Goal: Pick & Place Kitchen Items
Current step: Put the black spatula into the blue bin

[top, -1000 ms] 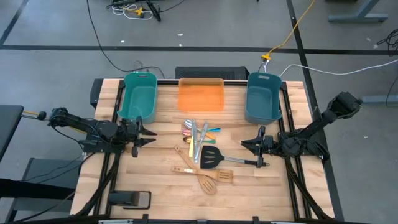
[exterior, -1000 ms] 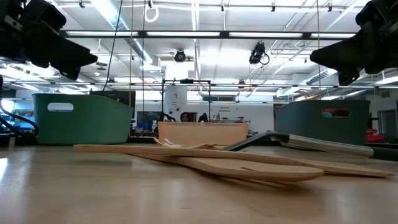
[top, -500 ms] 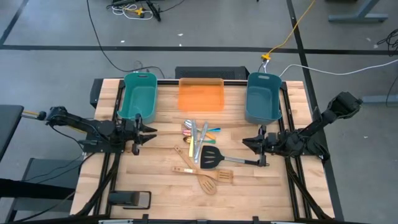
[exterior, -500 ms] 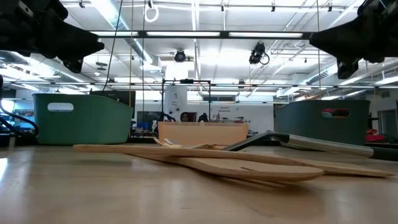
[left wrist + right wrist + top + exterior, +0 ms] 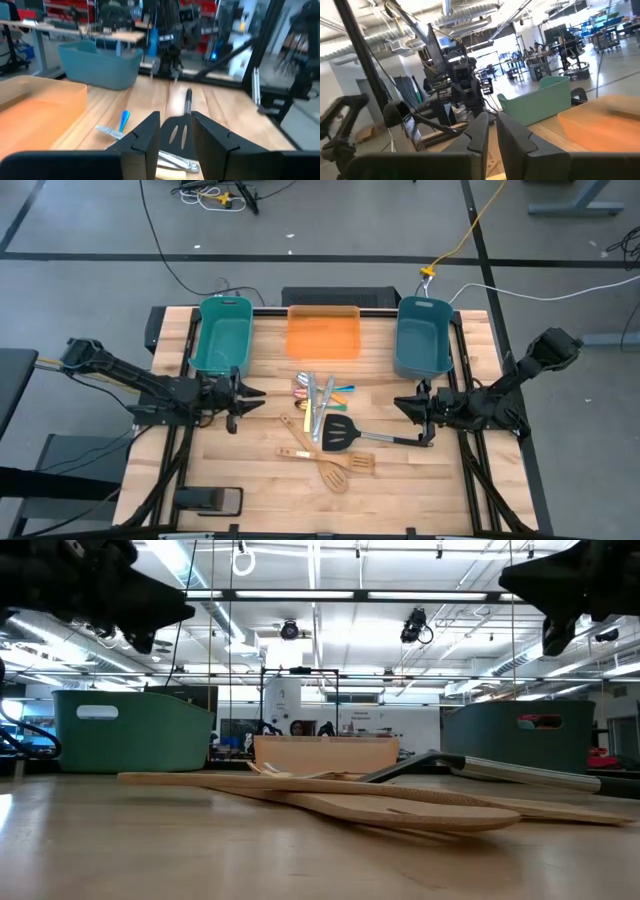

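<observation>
The kitchen items lie in a loose heap on the middle of the table. Silver cutlery with coloured handles [image 5: 318, 394] is at the far end. A black turner [image 5: 345, 434] points its handle at the right edge. Pale wooden spatulas [image 5: 330, 465] lie nearest, flat on the boards [image 5: 400, 806]. My left gripper [image 5: 257, 395] hovers level to the left of the heap, open and empty. The turner [image 5: 188, 100] shows past its fingers [image 5: 176, 137]. My right gripper [image 5: 399, 404] hangs above the turner's handle end, tipped upward [image 5: 492, 134], with a narrow gap and nothing in it.
Along the far edge stand a teal tub [image 5: 222, 338] on the left, an orange tray [image 5: 323, 335] in the middle and a second teal tub [image 5: 421, 340] on the right. A small black box [image 5: 210, 500] sits at the near left corner.
My left gripper has moved toward the table's right edge, closer to the heap of utensils, and has risen a little. My right gripper has tipped its fingers upward and lifted slightly. The utensils have stayed where they were.
</observation>
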`<move>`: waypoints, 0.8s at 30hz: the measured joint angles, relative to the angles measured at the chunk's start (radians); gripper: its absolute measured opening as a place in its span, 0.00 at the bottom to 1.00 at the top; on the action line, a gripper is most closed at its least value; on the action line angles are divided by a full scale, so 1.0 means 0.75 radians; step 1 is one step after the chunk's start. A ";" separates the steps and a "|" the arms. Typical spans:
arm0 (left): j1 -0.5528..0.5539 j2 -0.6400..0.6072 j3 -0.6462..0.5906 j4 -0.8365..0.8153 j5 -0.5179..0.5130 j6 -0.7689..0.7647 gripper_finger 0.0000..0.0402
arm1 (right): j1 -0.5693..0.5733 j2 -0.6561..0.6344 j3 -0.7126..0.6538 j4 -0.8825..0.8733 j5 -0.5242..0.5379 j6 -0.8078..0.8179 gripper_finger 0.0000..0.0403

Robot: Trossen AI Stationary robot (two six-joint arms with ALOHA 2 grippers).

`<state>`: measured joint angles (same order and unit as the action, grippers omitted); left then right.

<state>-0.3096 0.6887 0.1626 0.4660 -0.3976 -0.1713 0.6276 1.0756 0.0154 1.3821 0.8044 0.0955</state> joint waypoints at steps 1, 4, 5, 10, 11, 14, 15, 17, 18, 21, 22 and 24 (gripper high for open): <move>0.000 0.059 0.044 -0.016 0.003 0.000 0.29 | -0.006 0.000 0.000 0.004 0.002 0.000 0.12; 0.000 0.240 0.178 -0.054 0.013 0.029 0.29 | -0.026 0.001 0.021 0.004 0.000 0.000 0.12; -0.001 0.296 0.224 -0.053 0.013 0.047 0.29 | -0.033 0.000 0.040 -0.002 -0.033 0.000 0.12; -0.001 0.512 0.411 -0.091 0.013 0.133 0.29 | -0.042 0.000 0.281 -0.445 -0.284 -0.009 0.12; -0.001 0.545 0.437 -0.102 0.013 0.133 0.29 | -0.042 0.001 0.358 -0.641 -0.296 -0.008 0.12; -0.004 0.632 0.499 -0.118 0.035 0.132 0.29 | -0.042 0.005 0.633 -1.333 -0.288 0.076 0.12; -0.004 0.658 0.514 -0.119 0.058 0.131 0.29 | -0.042 0.015 0.729 -1.562 -0.286 0.141 0.12; -0.004 0.695 0.529 -0.123 0.094 0.130 0.29 | -0.042 0.045 0.905 -1.957 -0.285 0.277 0.12; -0.004 0.710 0.536 -0.124 0.110 0.130 0.29 | -0.042 0.065 0.976 -2.089 -0.284 0.333 0.12; -0.005 0.734 0.541 -0.123 0.133 0.114 0.29 | -0.039 0.131 1.155 -2.360 -0.302 0.455 0.12; -0.005 0.737 0.541 -0.124 0.133 0.104 0.29 | -0.039 0.159 1.203 -2.416 -0.319 0.484 0.12; -0.004 0.740 0.541 -0.129 0.133 0.097 0.29 | -0.041 0.228 1.284 -2.529 -0.357 0.535 0.12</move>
<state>-0.3126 1.2438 0.5686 0.3691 -0.2977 -0.0985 0.5969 1.2464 0.9781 -0.5147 0.5364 0.4969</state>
